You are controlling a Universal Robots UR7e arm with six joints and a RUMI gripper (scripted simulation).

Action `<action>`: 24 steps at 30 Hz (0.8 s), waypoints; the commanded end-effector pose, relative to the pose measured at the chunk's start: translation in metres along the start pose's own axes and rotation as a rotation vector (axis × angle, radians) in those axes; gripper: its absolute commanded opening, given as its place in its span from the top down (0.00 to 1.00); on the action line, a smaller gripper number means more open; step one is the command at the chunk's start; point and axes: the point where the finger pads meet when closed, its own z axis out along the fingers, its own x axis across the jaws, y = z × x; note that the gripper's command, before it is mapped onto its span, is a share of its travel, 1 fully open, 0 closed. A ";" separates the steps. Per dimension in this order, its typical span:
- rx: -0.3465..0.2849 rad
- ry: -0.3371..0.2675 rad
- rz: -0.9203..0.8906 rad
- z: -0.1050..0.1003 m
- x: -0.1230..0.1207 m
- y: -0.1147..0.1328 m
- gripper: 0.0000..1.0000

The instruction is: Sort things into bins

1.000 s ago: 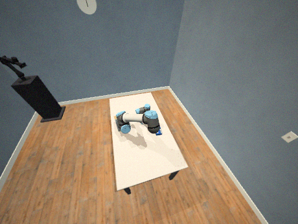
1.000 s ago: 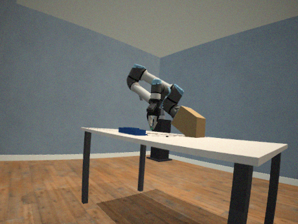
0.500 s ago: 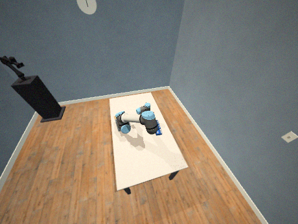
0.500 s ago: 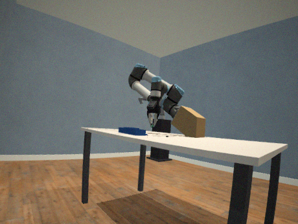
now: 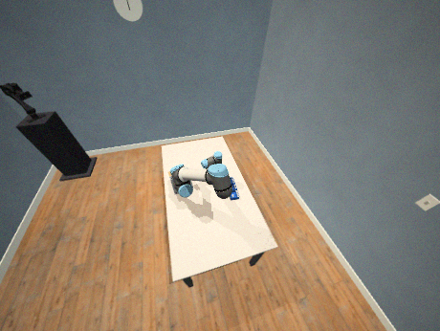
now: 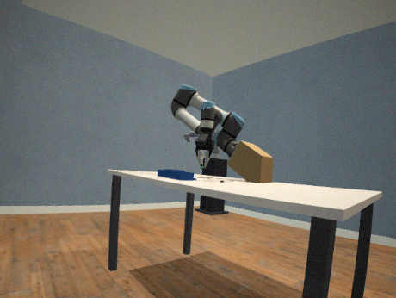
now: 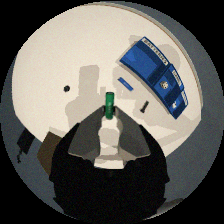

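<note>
My gripper [image 7: 109,106] is shut on a small green stick-like piece [image 7: 109,101] and holds it above the white table. In the exterior view the gripper [image 6: 202,164] hangs a little above the table top, with a green speck at its tip. A flat blue bin [image 7: 154,75] with white labels lies on the table to the upper right in the wrist view; it also shows in the exterior view [image 6: 176,174] and beside the arm in the top view [image 5: 233,189]. A small blue flat piece [image 7: 125,83], a small black piece [image 7: 144,105] and a black dot-like piece [image 7: 66,88] lie on the table.
A tan box [image 6: 250,163] leans tilted on the table near the arm's base; its corner shows in the wrist view [image 7: 47,150]. A black pedestal [image 5: 55,143] stands on the floor off the table. The table edge curves close behind the blue bin.
</note>
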 end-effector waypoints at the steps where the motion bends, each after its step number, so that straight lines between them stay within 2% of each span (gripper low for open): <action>1: 0.004 0.001 0.004 -0.006 0.001 -0.002 1.00; 3: 0.004 0.001 0.004 -0.005 0.001 -0.002 1.00; 7: 0.001 0.000 -0.168 -0.004 0.017 -0.020 1.00; 11: 0.001 0.002 -0.240 -0.004 0.031 -0.039 1.00; 13: 0.001 0.002 -0.240 -0.004 0.031 -0.039 1.00; 24: -0.004 0.010 -0.476 -0.003 0.070 -0.091 1.00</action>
